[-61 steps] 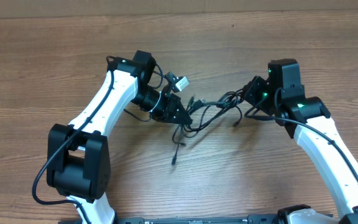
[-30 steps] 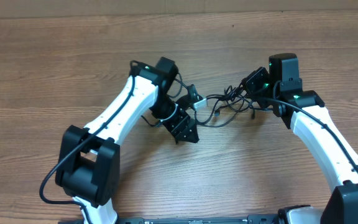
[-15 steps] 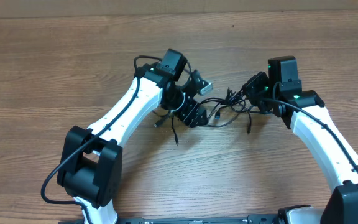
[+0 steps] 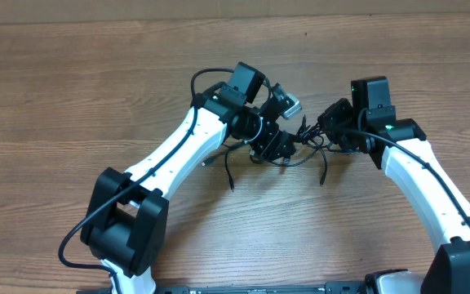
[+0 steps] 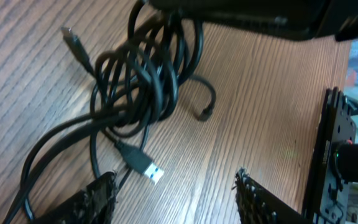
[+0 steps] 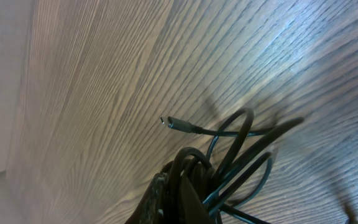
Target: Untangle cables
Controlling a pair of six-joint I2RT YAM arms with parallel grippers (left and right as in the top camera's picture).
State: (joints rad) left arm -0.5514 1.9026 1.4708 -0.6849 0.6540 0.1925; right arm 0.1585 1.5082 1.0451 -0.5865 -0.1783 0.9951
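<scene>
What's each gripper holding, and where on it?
Right gripper is shut on the cables at the bunched loops; left gripper is open, holding nothing.

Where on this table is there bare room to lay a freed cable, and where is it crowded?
Bare: the far strip of the table beyond both arms, the wide patch outside the left arm, and the near middle between it and the right arm. Crowded: between the left gripper and right gripper, where the cables bunch.
</scene>
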